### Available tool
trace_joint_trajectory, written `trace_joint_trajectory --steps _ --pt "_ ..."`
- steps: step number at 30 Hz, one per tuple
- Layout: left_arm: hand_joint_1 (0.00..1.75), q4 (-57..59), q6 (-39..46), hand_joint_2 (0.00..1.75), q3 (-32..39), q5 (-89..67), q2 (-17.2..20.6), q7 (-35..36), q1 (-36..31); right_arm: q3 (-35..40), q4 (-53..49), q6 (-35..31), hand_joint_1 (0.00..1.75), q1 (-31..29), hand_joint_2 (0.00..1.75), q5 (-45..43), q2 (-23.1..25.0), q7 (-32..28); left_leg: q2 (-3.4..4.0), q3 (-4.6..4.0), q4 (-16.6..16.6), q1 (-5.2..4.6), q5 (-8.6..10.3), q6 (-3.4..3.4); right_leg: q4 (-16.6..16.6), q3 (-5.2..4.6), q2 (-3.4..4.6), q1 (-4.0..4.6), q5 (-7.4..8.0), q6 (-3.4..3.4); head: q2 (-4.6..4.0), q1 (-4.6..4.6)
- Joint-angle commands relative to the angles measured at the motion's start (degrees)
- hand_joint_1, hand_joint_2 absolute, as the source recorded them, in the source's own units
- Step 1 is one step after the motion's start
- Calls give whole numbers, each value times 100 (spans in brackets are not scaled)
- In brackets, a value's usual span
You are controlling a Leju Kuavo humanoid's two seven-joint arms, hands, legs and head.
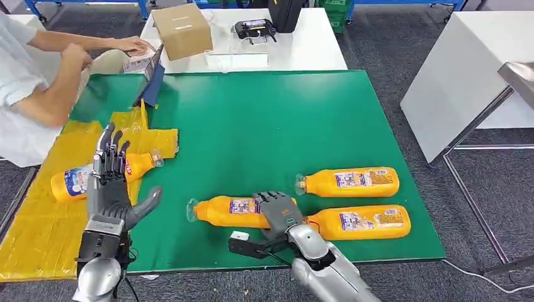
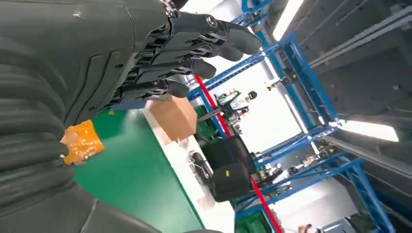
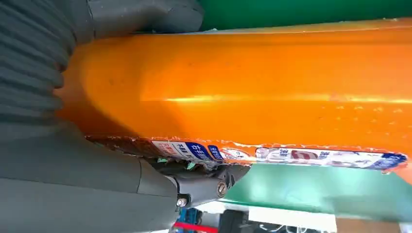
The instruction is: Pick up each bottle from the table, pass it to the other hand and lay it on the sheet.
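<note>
Four bottles (image 1: 352, 182) | green mat (image 1: 264, 119) | white table (image 1: 302, 44) | grey carpet (image 1: 390, 44)

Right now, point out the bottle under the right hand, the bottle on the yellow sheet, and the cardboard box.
Bottle under right hand (image 1: 220, 212), head view, orange body.
Bottle on yellow sheet (image 1: 69, 182), head view, label.
Cardboard box (image 1: 182, 30), head view, top face.

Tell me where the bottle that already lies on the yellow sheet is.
In the head view the bottle lies on the yellow sheet at the table's left, partly behind the raised left hand.
</note>
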Motion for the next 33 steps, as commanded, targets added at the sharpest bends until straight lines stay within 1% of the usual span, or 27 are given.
trace_joint_trajectory --steps 1,2,3,4,5,6,8,9,11,12,14,15,16,17,18,20,22,26,27,28,29,30,32,33 --pt "0 -53 -251 175 -564 -106 -10 218 272 -975 -2452 -1695 175 1134 175 -1088 5 -918 -35 -8 1 1 0 -3 4 -1 -9 -2 -11 -4 0 2" --pt "0 46 -212 175 -672 -135 -57 231 272 -1096 -2937 -1748 175 1304 175 -1235 -11 -1026 -42 -7 5 2 -5 -5 8 3 -4 -2 -19 -6 0 0" --pt "0 144 -262 175 -819 -172 -10 281 253 -1286 -3287 -2097 175 1430 175 -1652 59 -1383 -29 -18 5 1 -1 -2 6 -5 -2 -1 -6 4 0 0" --pt "0 250 -229 175 -903 -213 -7 288 229 -1360 -3478 -2108 175 1474 175 -1705 33 -1411 -33 -42 0 -4 7 1 7 33 -8 -5 0 10 0 0" --pt "0 354 -238 175 -1016 -179 12 311 210 -1541 -3730 -2352 175 1548 175 -2145 120 -1766 -41 -37 6 -2 3 2 11 39 -2 -4 -8 9 0 -2" --pt "0 392 -277 175 -1051 -126 13 327 208 -1593 -3790 -2406 175 1560 175 -2270 134 -1857 -40 -45 6 -4 9 6 13 31 -7 -6 1 19 0 -2" --pt "0 556 -334 175 -1179 -48 47 364 182 -1718 -3902 -2453 175 1609 175 -2766 207 -2183 -48 -42 2 -3 9 6 7 36 -12 -5 0 20 0 -2" --pt "0 590 -349 175 -1197 -33 49 384 179 -1725 -3886 -2449 175 1611 175 -2819 215 -2224 -53 -35 2 -2 5 6 6 45 -10 -6 -5 19 0 0" --pt "0 678 -356 175 -1227 11 49 429 171 -1711 -3787 -2459 175 1616 175 -2974 270 -2379 -41 -49 -1 -3 7 2 3 27 -3 -6 3 18 0 2" --pt "0 694 -381 175 -1230 56 45 453 170 -1669 -3764 -2381 175 1614 175 -3108 281 -2425 -42 -39 2 0 -1 0 3 37 7 -5 -3 15 0 -2" --pt "0 756 -447 175 -1230 158 59 472 154 -1541 -3634 -2259 175 1580 175 -3318 321 -2574 -30 -55 -1 -3 3 -3 3 15 5 -7 7 16 0 0" --pt "0 775 -470 175 -1228 203 56 471 146 -1456 -3580 -2175 175 1557 175 -3389 330 -2597 -36 -43 -2 -1 -1 -5 2 28 9 -7 1 13 0 -2" --pt "0 785 -513 175 -1224 272 54 469 139 -1372 -3523 -2083 175 1531 175 -3449 341 -2611 -34 -49 -3 0 2 -5 0 20 6 -5 5 14 0 0" --pt "0 795 -516 175 -1218 279 56 470 137 -1332 -3465 -2108 175 1515 175 -3419 373 -2609 -30 -57 -4 -2 5 -4 0 11 4 -6 9 16 0 -2" --pt "0 795 -516 175 -1218 279 56 470 137 -1332 -3465 -2108 175 1515 175 -3419 373 -2609 -29 -46 -3 0 -1 -7 2 21 16 -6 4 13 0 -2" --pt "0 795 -516 175 -1218 279 56 470 137 -1332 -3465 -2108 175 1515 175 -3419 373 -2609 -28 -45 -2 2 -2 -6 0 23 16 -3 3 13 0 -2" --pt "0 795 -516 175 -1218 279 56 470 137 -1332 -3465 -2108 175 1515 175 -3419 373 -2609 -28 -57 -3 0 5 -4 0 12 7 -3 8 17 0 -2" --pt "0 781 -527 175 -1215 298 60 467 134 -1310 -3464 -2053 175 1500 175 -3446 345 -2615 -30 -45 -2 1 -2 -5 0 24 15 -3 2 15 0 -2" --pt "0 780 -572 175 -1213 368 60 461 128 -1207 -3406 -1893 175 1467 175 -3491 333 -2601 -28 -52 -1 0 1 -4 1 17 10 -3 5 17 0 -2" --pt "0 793 -611 175 -1213 428 61 452 105 -1040 -3267 -1735 175 1408 175 -3487 345 -2610 -32 -41 1 3 -6 -5 2 29 18 -3 -1 14 0 -2" --pt "0 808 -615 175 -1212 442 60 449 86 -914 -3127 -1683 175 1360 175 -3461 383 -2613 -28 -56 -1 0 2 -4 1 14 10 -4 6 16 0 0" --pt "0 815 -666 175 -1216 524 56 432 62 -700 -2955 -1549 175 1280 175 -3388 377 -2595 -27 -40 -1 2 -6 -6 2 29 22 -4 0 12 0 0" --pt "0 817 -689 175 -1229 573 53 405 5 -369 -2600 -1473 175 1141 175 -3341 427 -2609 -15 -57 -3 2 3 -6 -1 12 21 -1 12 15 0 0" --pt "0 804 -731 175 -1239 651 55 375 -12 -202 -2367 -1367 175 1027 175 -3321 424 -2597 -14 -48 -4 3 0 -8 -1 20 29 -1 9 12 0 0"
